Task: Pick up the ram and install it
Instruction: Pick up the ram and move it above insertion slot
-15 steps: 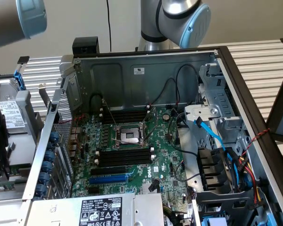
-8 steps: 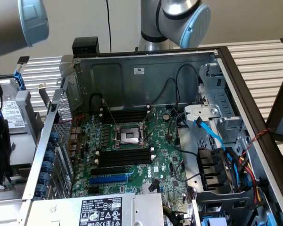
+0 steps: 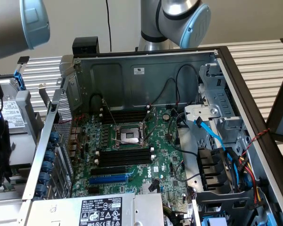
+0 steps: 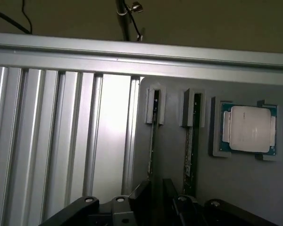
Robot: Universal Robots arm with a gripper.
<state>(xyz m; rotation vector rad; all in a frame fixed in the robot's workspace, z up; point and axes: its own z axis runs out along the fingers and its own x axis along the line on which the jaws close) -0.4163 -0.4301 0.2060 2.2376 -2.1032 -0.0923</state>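
We list first the slatted aluminium table [image 3: 259, 61], and on it the open computer case [image 3: 127, 77], side panel off. Within the case we record the green motherboard [image 3: 165, 165], carrying a bare processor socket [image 3: 129, 135], banks of long black memory slots [image 3: 125, 157] with white end clips on either side of that socket, and one blue slot [image 3: 108, 179] below them. Behind the case rises the arm [image 3: 179, 16], grey with pale-blue joint caps. In the wrist view we enter a flat grey tray [image 4: 245, 188] lying against the table's slats. It holds two sticks on edge, side by side and parallel, each with its far end seated in a small grey bracket. We take the ram [image 4: 153, 141] to be the stick farther from the processor [image 4: 249, 128]; the second stick [image 4: 192, 141] stands between the two. So the ram sits in the tray, not yet in the motherboard. The gripper [image 4: 157, 186] is at the ram's near end. The ram's long axis runs straight away from it, in line with its middle. Whether the gripper stands apart or is clamped on the ram, we cannot tell.
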